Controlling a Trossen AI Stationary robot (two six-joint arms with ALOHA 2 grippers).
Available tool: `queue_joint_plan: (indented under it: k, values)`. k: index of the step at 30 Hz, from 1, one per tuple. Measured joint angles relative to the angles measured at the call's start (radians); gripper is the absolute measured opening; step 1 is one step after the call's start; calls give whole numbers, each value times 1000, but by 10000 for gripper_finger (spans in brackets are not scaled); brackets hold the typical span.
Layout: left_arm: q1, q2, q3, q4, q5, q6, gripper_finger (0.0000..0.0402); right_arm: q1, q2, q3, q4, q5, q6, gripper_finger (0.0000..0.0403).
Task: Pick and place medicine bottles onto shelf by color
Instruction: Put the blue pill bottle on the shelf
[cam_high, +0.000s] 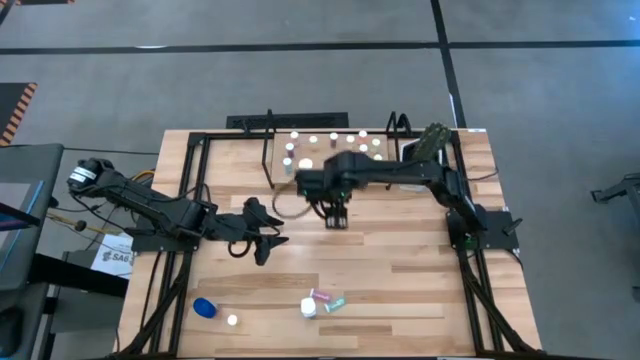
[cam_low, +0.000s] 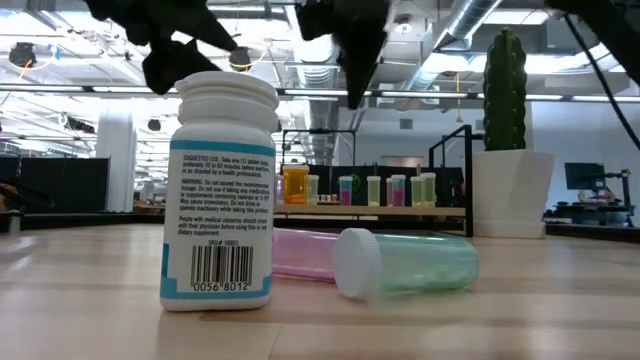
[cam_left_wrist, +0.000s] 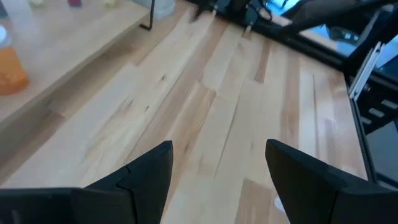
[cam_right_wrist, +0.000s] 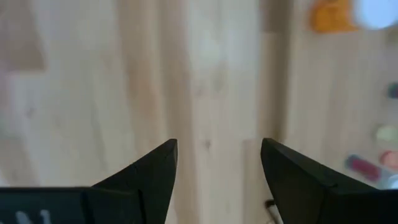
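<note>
The low light-wood shelf framed in black metal rods (cam_high: 330, 150), at the far middle of the table, already carries most of the small medicine bottles: a row of white caps shows from above, and the low view shows an orange bottle (cam_low: 296, 185) at its left end, then pale, pink, yellow-green and teal ones (cam_low: 385, 190) standing upright side by side. By my reading the sorting is well over half done.

Left to place are the pieces near the front edge: a wide blue bottle (cam_high: 205, 307) at near left, a small white cap (cam_high: 232, 320) just beside it, a white-capped, white labelled bottle (cam_high: 308, 308) standing upright, and a pink vial (cam_high: 321, 296) and a teal vial (cam_high: 335, 304) lying on their sides next to it. What any of them holds I cannot tell.

The right gripper (cam_high: 336, 215) hovers just in front of the shelf, jaws spread and empty over bare wood. The left gripper (cam_high: 270, 240) waits left of centre, jaws also spread and empty.
</note>
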Motion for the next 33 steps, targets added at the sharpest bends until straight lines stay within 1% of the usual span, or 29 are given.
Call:
queue_joint_plan:
  k: [2, 5, 8, 10, 13, 16, 20, 23, 29, 32, 33]
  values:
    - [-12, 0, 0, -24, -1, -18, 245, 41, -33, -44, -5, -29, 23, 254]
    - [-35, 0, 0, -56, -1, -40, 245, 110, -82, -135, 0, -42, 59, 254]
    - [-57, 0, 0, -69, -1, -49, 245, 187, -129, -258, 28, -46, 67, 254]
    - [-69, 0, 0, -69, 0, -49, 245, 239, -169, -354, 104, -76, 42, 254]
    - [-87, 0, 0, -69, -1, -50, 245, 317, -213, -497, 301, -142, 8, 254]
    - [-105, 0, 0, -69, -1, -60, 245, 384, -226, -594, 476, -151, 11, 254]
    - [-126, 0, 0, -67, -5, -80, 245, 449, -213, -642, 623, -150, 34, 254]
    - [-141, 0, 0, -58, -12, -84, 245, 476, -192, -694, 726, -150, 33, 254]
    - [-171, 0, 1, -2, -11, -100, 245, 502, -143, -728, 899, -157, 38, 254]
    - [-195, 0, 1, 25, -9, -104, 245, 509, -139, -753, 926, -160, 39, 254]
    - [-204, 0, 1, 26, -10, -110, 245, 509, -141, -767, 966, -162, 39, 254]
